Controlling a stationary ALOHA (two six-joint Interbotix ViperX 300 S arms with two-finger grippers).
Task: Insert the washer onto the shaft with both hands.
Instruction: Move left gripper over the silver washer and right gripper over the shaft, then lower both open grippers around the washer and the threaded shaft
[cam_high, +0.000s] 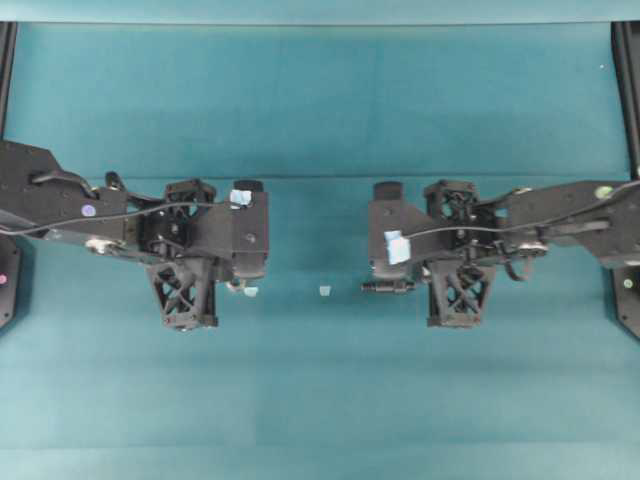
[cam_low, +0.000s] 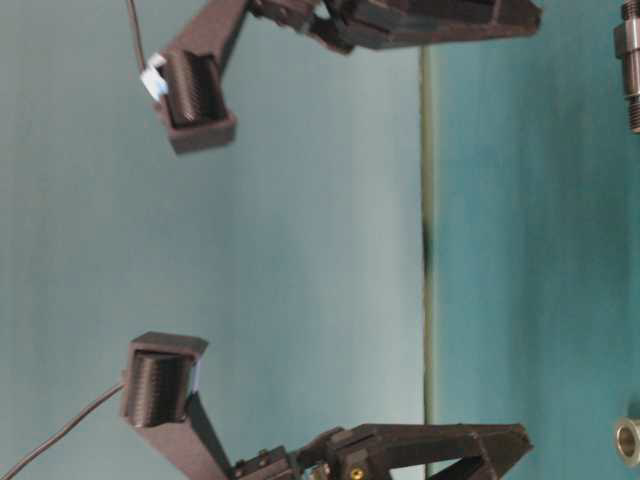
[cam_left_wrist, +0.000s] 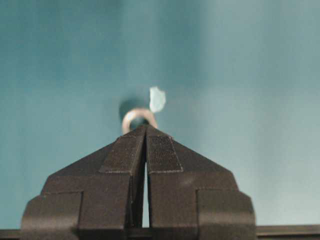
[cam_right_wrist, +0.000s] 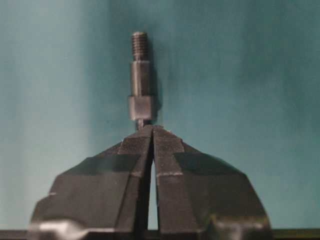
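a teal cloth-covered table fills every view, bare but for two small parts and a couple of pale-blue tape bits. the left gripper has its fingers pressed together with nothing between them, and its tips point straight at the washer, which lies flat on the cloth just beyond them, beside a scrap of tape. the right gripper is likewise pinched closed and empty, aimed along the shaft, which lies on the cloth with its threaded thin tip pointing away from the jaws and its thick end nearest them. in the overhead view the shaft shows as a short dark rod poking out from under the right arm toward the middle, while the washer is only partly hidden beneath the left arm. each part sits on its own arm's side, well apart, which suits one gripper per piece. neither is picked up yet, so the task looks barely begun; both jaws would need to spread before any grasp.
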